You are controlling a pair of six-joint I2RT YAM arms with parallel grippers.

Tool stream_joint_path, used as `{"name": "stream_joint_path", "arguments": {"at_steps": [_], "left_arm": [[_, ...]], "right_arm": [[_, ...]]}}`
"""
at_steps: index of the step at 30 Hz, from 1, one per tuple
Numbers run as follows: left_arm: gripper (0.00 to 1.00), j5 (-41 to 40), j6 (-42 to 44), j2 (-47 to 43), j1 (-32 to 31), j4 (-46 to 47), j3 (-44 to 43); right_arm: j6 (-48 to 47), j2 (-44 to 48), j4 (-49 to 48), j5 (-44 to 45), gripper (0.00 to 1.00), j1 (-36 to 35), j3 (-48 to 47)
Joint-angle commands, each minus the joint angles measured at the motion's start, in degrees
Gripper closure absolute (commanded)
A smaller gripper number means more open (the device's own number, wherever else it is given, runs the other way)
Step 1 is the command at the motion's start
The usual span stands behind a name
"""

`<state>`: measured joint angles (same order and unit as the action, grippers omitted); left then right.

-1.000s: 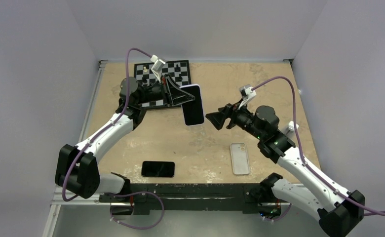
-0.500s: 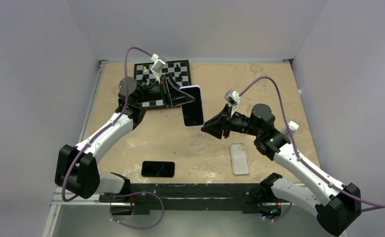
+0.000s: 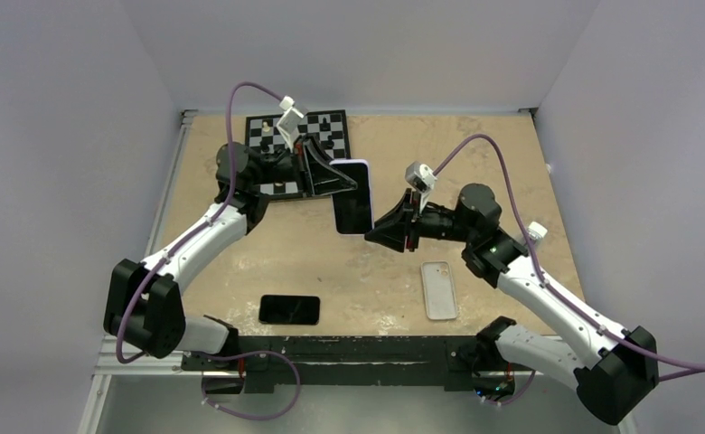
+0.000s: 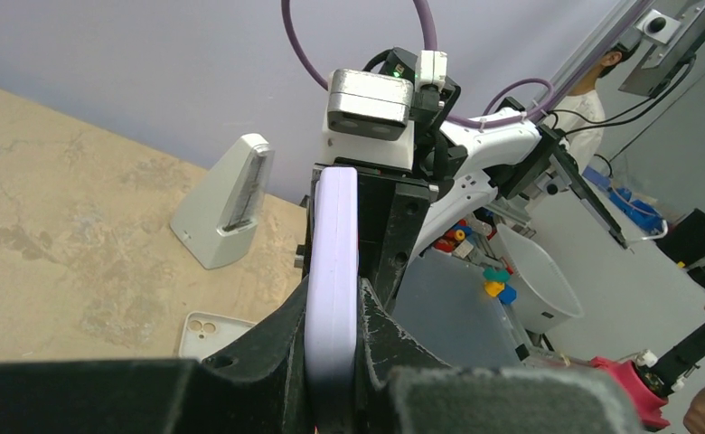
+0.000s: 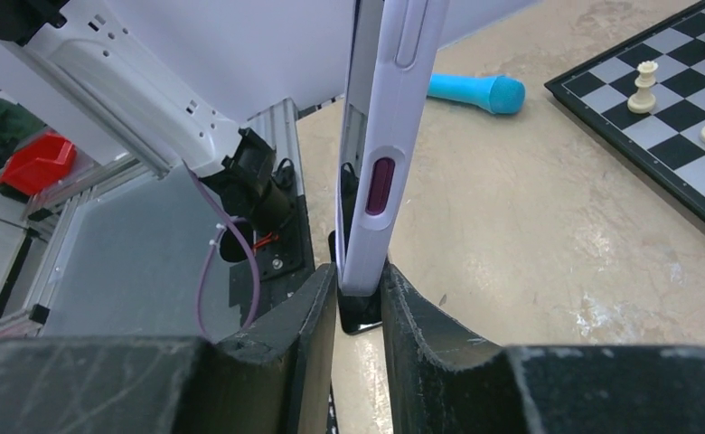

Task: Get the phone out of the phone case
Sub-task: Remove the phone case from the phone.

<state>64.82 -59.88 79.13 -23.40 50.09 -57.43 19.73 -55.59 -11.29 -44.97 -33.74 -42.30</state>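
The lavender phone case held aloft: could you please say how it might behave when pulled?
The phone case looks smooth and thin-walled, so probably flexible yet slippery. Only its narrow edge sits in the right end effector, so it may twist.

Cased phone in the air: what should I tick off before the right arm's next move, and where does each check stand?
1. Left pincer clamped on the cased phone: ok.
2. Cased phone lifted off the table: ok.
3. Right pincer straddles its free end: ok.
4. Right pincer actually squeezing: cannot tell.
5. Spare case and bare phone lie away from both pincers: ok.
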Motion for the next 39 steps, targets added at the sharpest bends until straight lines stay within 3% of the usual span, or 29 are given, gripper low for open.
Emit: {"name": "stream_joint_path", "arguments": {"at_steps": [1,6,10,21,24,32,39], "left_arm": [[1.0,0.82,-1.74,-0.31,-1.03,6.33,-3.22],[1.0,2.04,-1.47,-0.43,-1.21,5.58,-3.89],[1.0,2.88,-2.69,-1.06,-1.28,5.63,-4.44],[1.0,5.57,-13.82,-1.43,-3.6,9.69,-7.96],[1.0,6.1,-14.65,-0.34,-4.36,9.67,-8.39],[1.0,6.48,-16.48,2.43,-4.5,9.61,-8.84],[1.0,6.29,-17.26,4.43,-4.49,9.57,-8.88]], "right_arm": [[-1.61,-1.0,-2.7,-3.28,0.71,0.06,-3.48],[-3.87,-1.34,-1.36,-4.75,0.77,0.03,-4.05],[-11.11,-2.16,2.15,-7.82,1.0,0.01,-4.29],[-24.35,-9.24,5.77,-16.93,1.0,1.92,-11.8],[-32.02,-12.35,15.46,-12.43,1.0,1.85,-18.25],[-43.3,-19.1,27.6,-6.17,1.0,1.33,-29.31],[-46.43,-19.39,28.93,0.56,1.0,0.16,-32.07]]}}
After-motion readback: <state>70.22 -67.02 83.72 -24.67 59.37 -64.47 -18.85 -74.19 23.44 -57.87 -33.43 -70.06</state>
